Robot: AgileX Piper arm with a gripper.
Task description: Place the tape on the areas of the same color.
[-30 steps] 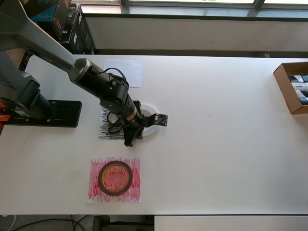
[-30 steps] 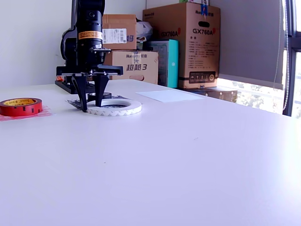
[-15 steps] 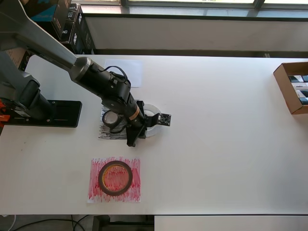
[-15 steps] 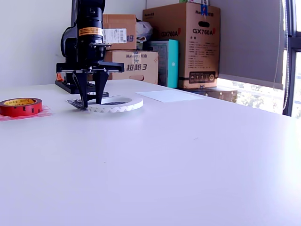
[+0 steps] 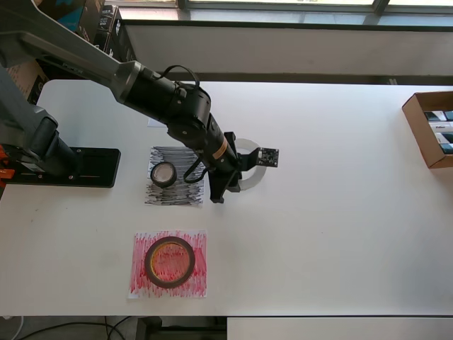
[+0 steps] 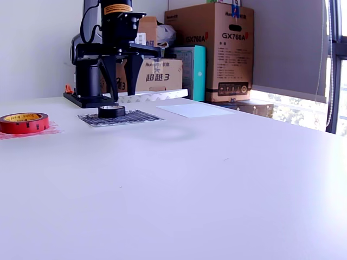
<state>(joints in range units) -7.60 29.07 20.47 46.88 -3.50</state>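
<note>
My gripper (image 5: 228, 185) is shut on the rim of the wide white ring (image 5: 248, 144) and holds it in the air, to the right of the black sheet in the overhead view. In the exterior view the gripper (image 6: 123, 96) carries the ring (image 6: 154, 95) level, well above the table. The small black roll (image 5: 163, 173) lies on the black scribbled sheet (image 5: 180, 191). The dark red roll (image 5: 170, 261) lies on the red scribbled sheet (image 5: 198, 280). The plain white sheet (image 6: 190, 110) lies further back on the table; in the overhead view my arm hides most of it.
The arm's black base plate (image 5: 78, 167) sits at the table's left edge in the overhead view. An open cardboard box (image 5: 425, 131) stands at the right edge. Stacked cartons (image 6: 209, 51) stand behind the table in the exterior view.
The gripper has lifted the white ring off the table and carried it to the overhead view's right, off the black sheet. The black roll is now uncovered on that sheet.
</note>
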